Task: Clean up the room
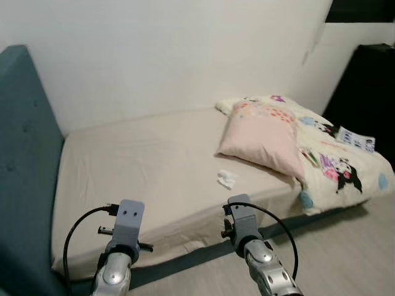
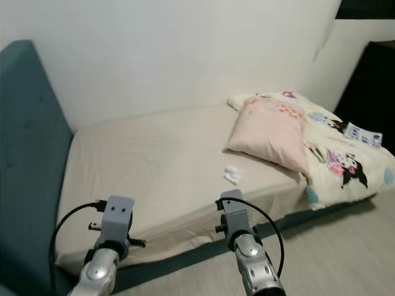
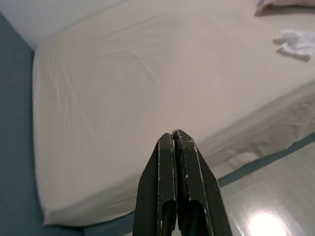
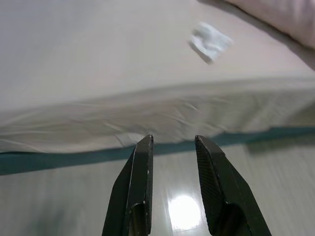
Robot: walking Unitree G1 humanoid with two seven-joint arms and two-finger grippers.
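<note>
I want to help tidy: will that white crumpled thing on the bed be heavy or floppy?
The tissue is small, thin and crumpled, so probably very light and floppy. It would likely squash when pinched and slide easily on the smooth sheet.

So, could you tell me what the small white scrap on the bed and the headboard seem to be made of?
The white scrap looks like crumpled tissue or thin paper: matte, creased, irregular edges. The headboard seems upholstered in teal fabric, matte with button tufts.

A teal headboard stands at the left end of the bed, against a white wall. A dark cabinet stands at the right. Pale wood-look floor runs along the bed's near side.
</note>
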